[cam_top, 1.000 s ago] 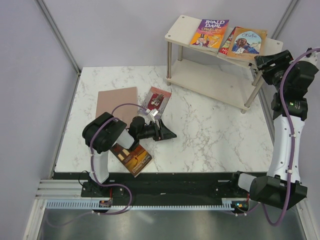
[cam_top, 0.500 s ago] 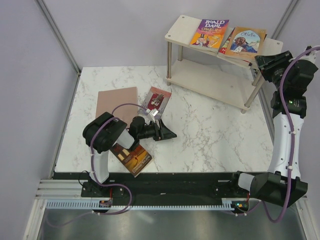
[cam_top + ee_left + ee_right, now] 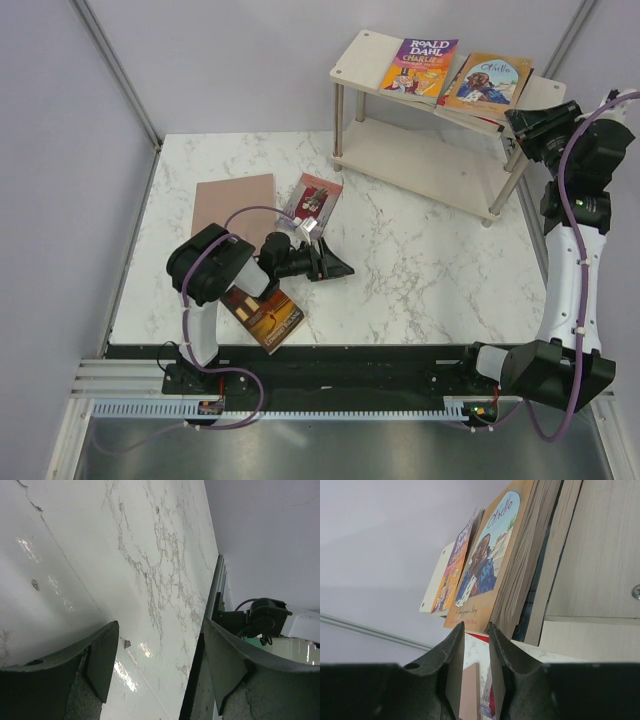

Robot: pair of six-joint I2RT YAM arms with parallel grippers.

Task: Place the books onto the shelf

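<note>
Marble, white with grey veins: the table (image 3: 430, 270) carries the shelf (image 3: 360, 50) and three loose books.

Shelf: far right corner of the table, two cream boards on silver posts. On the top board the Roald Dahl book (image 3: 420, 66) lies flat at about mid-board. The Othello book (image 3: 492, 80) lies flat toward the right end, stacked on a red book (image 3: 455, 92) whose edge shows between the two covers. (The right wrist view also shows a dark blue edge (image 3: 526, 626) low in that stack; title not readable.)

Right gripper (image 3: 516, 122): raised to the right end of the top board, just off the near right corner of the Othello stack. Fingers drawn close, with only a narrow slit between them and nothing in it. Whether the tips touch the stack I cannot tell.

Left gripper (image 3: 338, 268): low over bare marble, left of the table's centre, pointing right. Jaws stand wide apart with nothing held (wrist view shows only marble between them).

Loose books, all lying flat:
- plain dusty-pink book (image 3: 235, 205), toward the left edge, about mid-depth
- red-pink book (image 3: 312, 197) with a picture cover, just beside the dusty-pink one on its right, close behind the left gripper
- brown-orange book (image 3: 268, 316), at the near edge toward the left corner, partly under the left arm
</note>
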